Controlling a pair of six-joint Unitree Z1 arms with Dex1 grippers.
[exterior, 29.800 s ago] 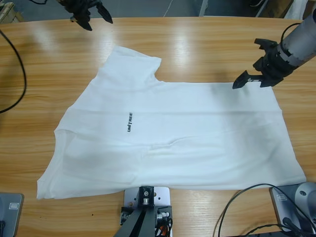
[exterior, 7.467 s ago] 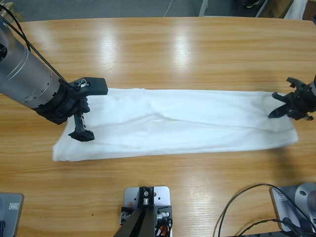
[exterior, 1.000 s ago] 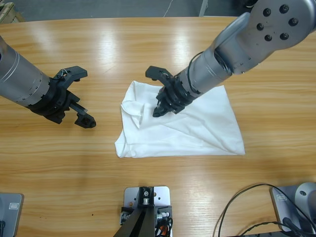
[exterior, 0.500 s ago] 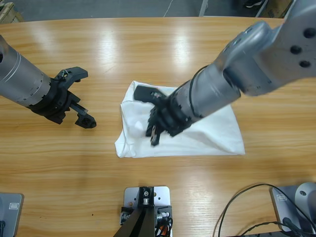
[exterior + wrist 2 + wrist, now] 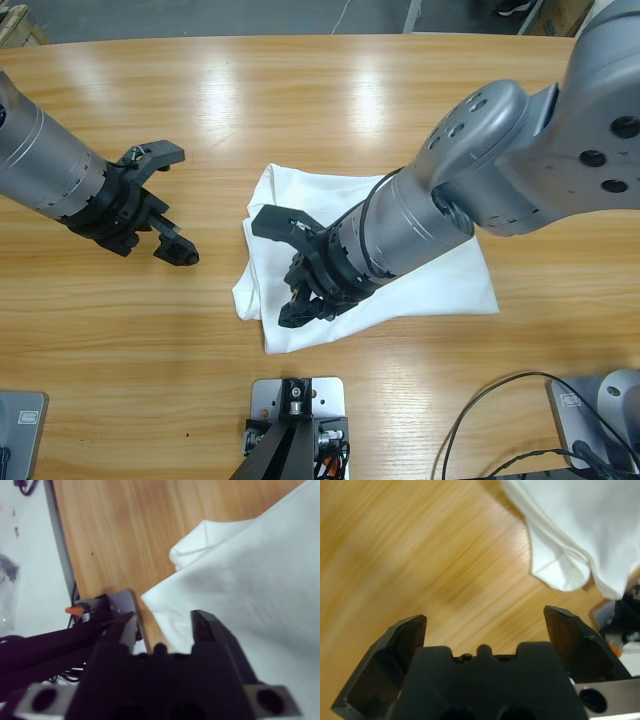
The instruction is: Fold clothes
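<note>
**Folded shirt at table centre, right claw at its near corner**

Nearest the camera's edge of the table, the right gripper [image 5: 300, 300] sits over the near left corner of the white T-shirt [image 5: 440, 275]. In the right wrist view [image 5: 162, 625] its black jaws stand a little apart, with a fold of the cloth [image 5: 240, 580] between and beyond them; whether they pinch it cannot be told. The T-shirt lies folded into a rough rectangle near the middle of the wooden table [image 5: 330, 90], its left edge rumpled and doubled over. To the left, well apart from the shirt, the left gripper [image 5: 165, 205] hangs over bare wood, jaws spread wide with nothing between them [image 5: 485, 625]. The shirt's bunched corner [image 5: 565, 570] shows beyond it.
</note>
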